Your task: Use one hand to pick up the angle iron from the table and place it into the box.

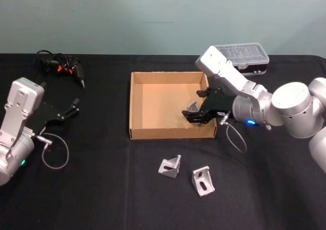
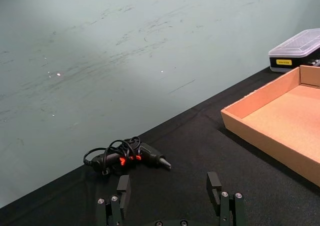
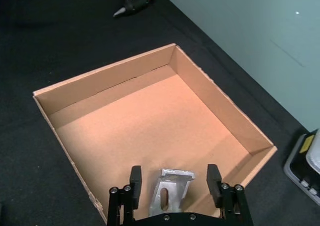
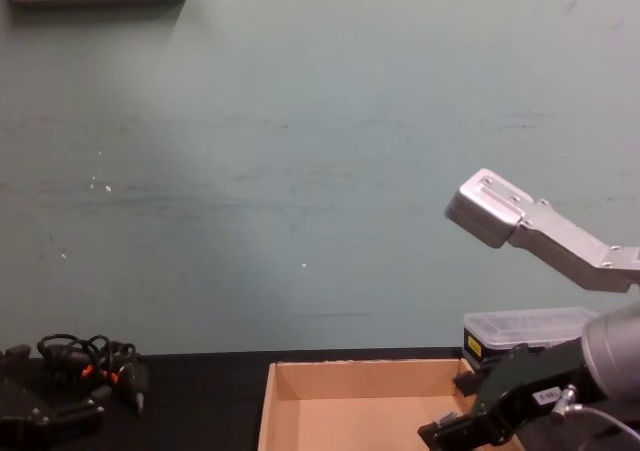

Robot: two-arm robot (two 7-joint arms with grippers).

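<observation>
**A:** Right wrist view: the right pincer (image 3: 174, 170) is spread wide. The angle iron (image 3: 170, 193) sits between its fingers with a gap on each side, so nothing is pinched.

**B:** Where is the iron, then?

**A:** Inside the box (image 3: 107, 75), close to its right wall. It rests on the floor. Its slotted leg runs along the fingers, not across them.

**B:** So the way out is straight up?

**A:** I'd judge so. A sideways sweep could knock it.

**B:** What does the head view add?

**A:** A second angle iron (image 1: 169, 167) and a third angle iron (image 1: 203, 181) on the desk (image 1: 102, 189) in front of the box, nearer the right arm. The left pincer (image 1: 70, 109), also spread, hangs well off to the left.
</observation>
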